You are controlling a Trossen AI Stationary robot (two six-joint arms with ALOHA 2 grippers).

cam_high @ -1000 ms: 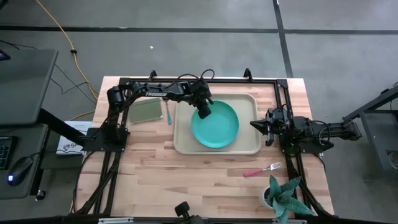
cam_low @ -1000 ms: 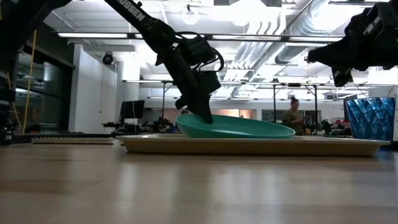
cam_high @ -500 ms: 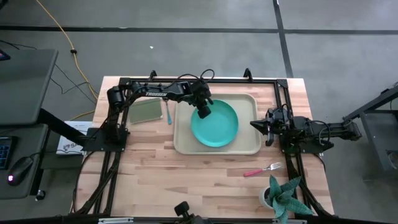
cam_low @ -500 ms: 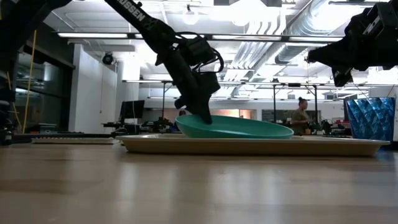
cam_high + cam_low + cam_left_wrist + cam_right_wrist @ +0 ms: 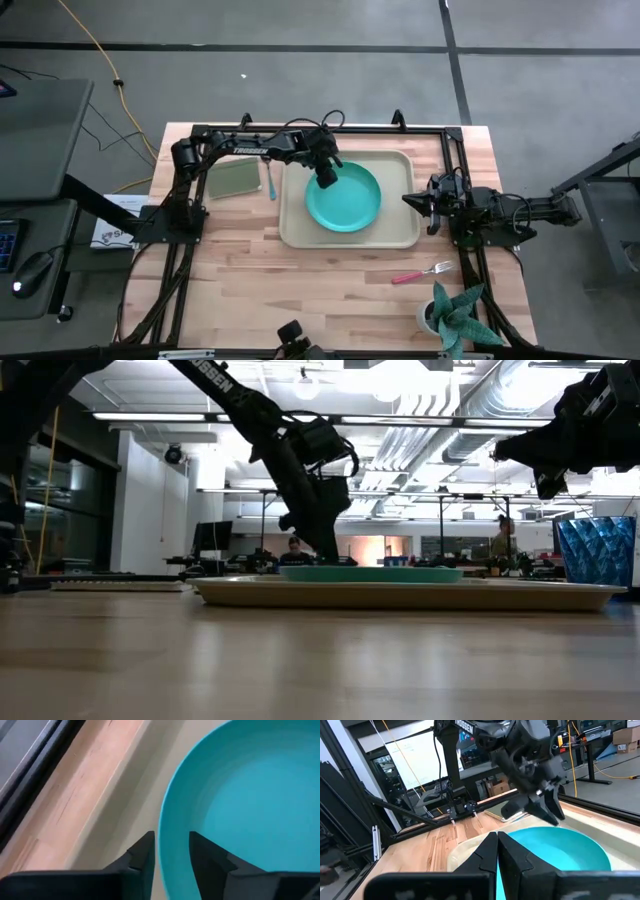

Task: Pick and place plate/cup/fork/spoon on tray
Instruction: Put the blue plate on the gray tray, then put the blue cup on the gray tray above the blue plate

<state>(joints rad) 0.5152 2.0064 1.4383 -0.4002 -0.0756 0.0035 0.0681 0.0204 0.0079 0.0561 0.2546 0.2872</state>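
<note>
My left gripper (image 5: 170,852) stands spread astride the rim of the plate (image 5: 344,197), no longer pinching; the plate lies flat in the tray (image 5: 400,236). It looks light, stiff and slick, best taken by its thin edge. My right gripper (image 5: 408,201) waits pressed together beyond the tray.

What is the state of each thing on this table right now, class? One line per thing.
plate: flat in the tray, rim between the left pincer's parted fingers.
tray: holds only the plate.
fork: on the table, outside the tray.
spoon: on the table beside the tray.
left pincer: open.
right pincer: shut, empty.
</note>
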